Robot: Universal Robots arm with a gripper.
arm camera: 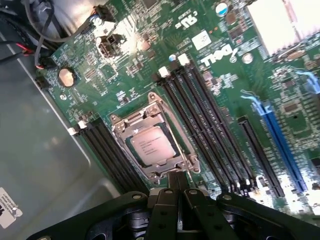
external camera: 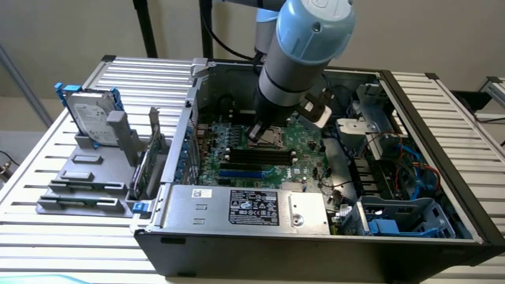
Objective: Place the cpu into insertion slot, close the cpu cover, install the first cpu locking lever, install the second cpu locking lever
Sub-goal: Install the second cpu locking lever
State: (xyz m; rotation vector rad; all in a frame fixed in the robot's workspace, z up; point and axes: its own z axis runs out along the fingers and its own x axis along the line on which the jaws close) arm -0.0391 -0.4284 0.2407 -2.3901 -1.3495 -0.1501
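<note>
Pincer (arm camera: pixel 177 192) is fully closed with nothing in it, tip hanging just past one edge of the slot (arm camera: pixel 153 142). In the exterior view the arm drops into the open computer case (external camera: pixel 442 142) on the slatted worktop (external camera: pixel 47 242), with a drive holder (external camera: pixel 94 154) off to that view's left. The chip (arm camera: pixel 152 145) is already seated in the slot, pale face up and printed lines visible. The cover (arm camera: pixel 131 121) looks down around it, the chip showing through its window. I can't tell whether either locking lever is latched. Risks: the tip sits close to the cover edge, so a skewed push could slide off the thin metal onto the green board (arm camera: pixel 125 65) or into the black memory slots (arm camera: pixel 210 130) just beside the slot. Pressing an unseated cover could load the chip unevenly. The chip is square, so no real long axis. It lies flat, edges diagonal in the wrist view, parallel to the memory slots.
</note>
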